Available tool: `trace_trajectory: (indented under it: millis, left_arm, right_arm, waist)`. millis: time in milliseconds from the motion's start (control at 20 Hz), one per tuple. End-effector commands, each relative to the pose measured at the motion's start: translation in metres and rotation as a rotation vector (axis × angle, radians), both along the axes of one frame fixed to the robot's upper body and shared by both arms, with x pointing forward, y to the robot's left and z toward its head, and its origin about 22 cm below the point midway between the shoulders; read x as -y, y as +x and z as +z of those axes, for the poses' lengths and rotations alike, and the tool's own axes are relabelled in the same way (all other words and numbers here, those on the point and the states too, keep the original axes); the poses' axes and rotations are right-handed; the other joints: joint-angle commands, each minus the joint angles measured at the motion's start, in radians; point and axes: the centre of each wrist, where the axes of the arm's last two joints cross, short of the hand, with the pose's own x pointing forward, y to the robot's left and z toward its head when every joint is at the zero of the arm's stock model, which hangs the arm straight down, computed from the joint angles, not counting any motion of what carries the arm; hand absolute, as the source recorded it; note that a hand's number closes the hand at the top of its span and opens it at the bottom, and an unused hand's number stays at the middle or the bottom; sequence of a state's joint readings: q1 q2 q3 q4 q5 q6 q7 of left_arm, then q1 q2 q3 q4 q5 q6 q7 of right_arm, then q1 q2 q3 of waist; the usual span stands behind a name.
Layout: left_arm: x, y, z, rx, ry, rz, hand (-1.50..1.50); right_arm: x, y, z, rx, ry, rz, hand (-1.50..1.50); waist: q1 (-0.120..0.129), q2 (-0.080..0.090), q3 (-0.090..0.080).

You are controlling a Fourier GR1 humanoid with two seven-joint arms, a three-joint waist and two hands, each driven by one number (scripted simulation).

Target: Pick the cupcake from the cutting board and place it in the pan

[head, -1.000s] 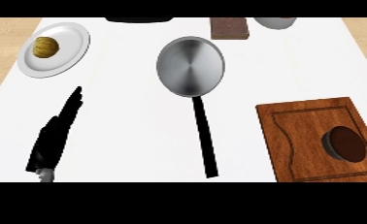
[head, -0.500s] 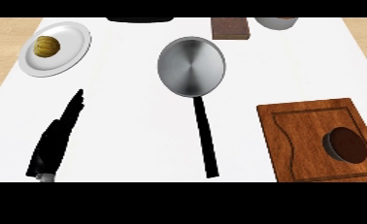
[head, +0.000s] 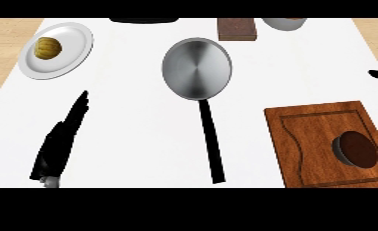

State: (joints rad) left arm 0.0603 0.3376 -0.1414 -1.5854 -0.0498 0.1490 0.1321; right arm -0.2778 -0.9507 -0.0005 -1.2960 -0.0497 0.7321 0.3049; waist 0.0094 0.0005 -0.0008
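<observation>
Cupcake sits on the wooden cutting board at the right of the white surface — untouched. The steel pan lies mid-surface, handle toward the viewer. The left robot hand rests at lower left, fingers straight, holding nothing. A dark sliver at the right edge — cannot tell what it is.

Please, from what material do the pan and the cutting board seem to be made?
Pan: apparently brushed metal, grey with a soft sheen radiating from its centre; its handle is plain black, material unclear. Board: looks like reddish-brown wood, with faint grain and a groove along its edge.
</observation>
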Motion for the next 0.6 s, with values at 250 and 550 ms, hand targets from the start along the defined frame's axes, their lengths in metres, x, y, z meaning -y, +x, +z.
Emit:
trace_trajectory:
  millis: [250, 550]
  left_arm:
    - [-0.004, 0.002, 0.000, -0.008, 0.005, 0.006, 0.00]
    - [-0.005, 0.001, 0.005, 0.005, 0.021, 0.015, 0.00]
  right_arm:
    - [-0.055, 0.002, -0.012, -0.185, -0.183, 0.105, -1.50]
    - [-0.069, 0.003, -0.031, -0.219, -0.205, 0.102, -1.50]
  waist:
    - [-0.012, -0.003, 0.000]
    - [-0.009, -0.002, 0.000]
